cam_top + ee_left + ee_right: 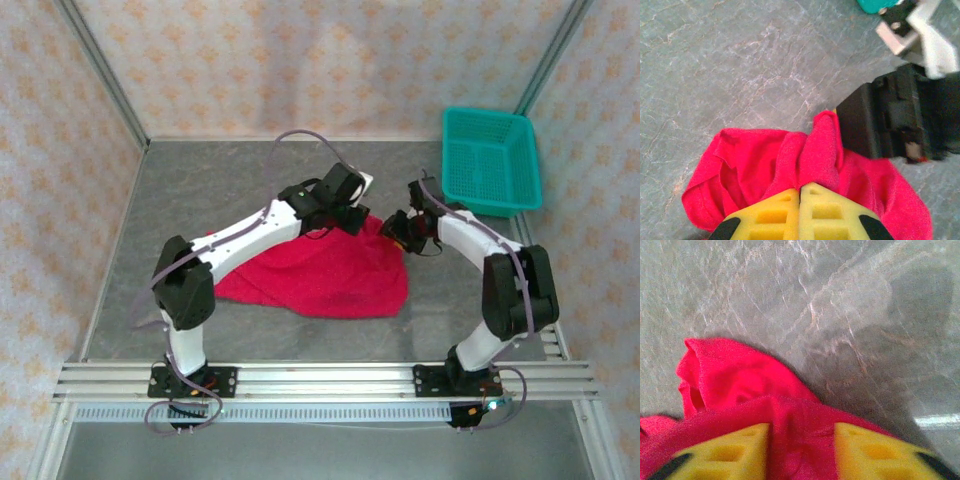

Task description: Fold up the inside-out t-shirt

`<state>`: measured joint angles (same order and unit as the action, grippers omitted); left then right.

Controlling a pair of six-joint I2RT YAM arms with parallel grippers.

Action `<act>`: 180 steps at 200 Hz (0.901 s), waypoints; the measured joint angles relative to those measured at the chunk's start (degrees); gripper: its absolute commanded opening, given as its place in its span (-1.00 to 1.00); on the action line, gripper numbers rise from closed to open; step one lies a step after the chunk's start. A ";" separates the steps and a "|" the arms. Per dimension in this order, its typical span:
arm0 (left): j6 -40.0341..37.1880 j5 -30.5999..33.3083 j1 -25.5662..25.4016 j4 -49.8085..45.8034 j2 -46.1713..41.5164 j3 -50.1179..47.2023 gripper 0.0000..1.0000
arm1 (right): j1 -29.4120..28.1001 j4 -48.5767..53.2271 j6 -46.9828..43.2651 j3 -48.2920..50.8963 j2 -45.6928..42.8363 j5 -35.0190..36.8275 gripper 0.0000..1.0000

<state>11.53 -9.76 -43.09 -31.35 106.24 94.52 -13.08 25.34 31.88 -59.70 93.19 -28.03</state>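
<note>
The inside-out t-shirt (320, 272) is a bright red heap in the middle of the table, and both grippers meet at its far right corner. My left gripper (350, 215) is shut on a raised fold of the t-shirt (815, 150), its yellow fingers (775, 215) pressed together at the tips (801, 189). My right gripper (397, 232) stands open, and red t-shirt cloth (740, 375) fills the wide gap between its fingers (875, 450) around the midpoint (801, 432). No white tag is visible.
A teal mesh basket (490, 160) stands at the back right, close behind the right arm. The right arm's black wrist (890, 120) sits right beside the left gripper's held fold. Bare grey table (200, 180) lies to the left and back.
</note>
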 measured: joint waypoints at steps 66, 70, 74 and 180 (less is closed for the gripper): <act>4.70 -6.60 7.45 5.64 -3.48 -12.24 -1.00 | 7.69 4.35 -2.89 -4.17 -6.08 0.22 -1.00; 5.09 -7.10 8.22 6.23 -3.58 -13.18 -1.00 | 8.46 4.72 -3.30 -3.78 -7.34 0.17 -1.00; 5.60 -7.45 8.85 6.69 -3.58 -13.86 -1.00 | 8.98 4.76 -3.61 -3.34 -8.44 0.42 -1.00; 12.33 -9.05 3.34 13.99 -3.56 -17.77 -1.00 | 4.09 6.03 -2.29 11.72 -15.72 -1.46 -0.21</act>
<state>23.86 -18.81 -39.75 -17.37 102.67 76.75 -8.99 31.38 29.58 -47.99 77.47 -29.50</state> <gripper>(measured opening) 0.064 0.388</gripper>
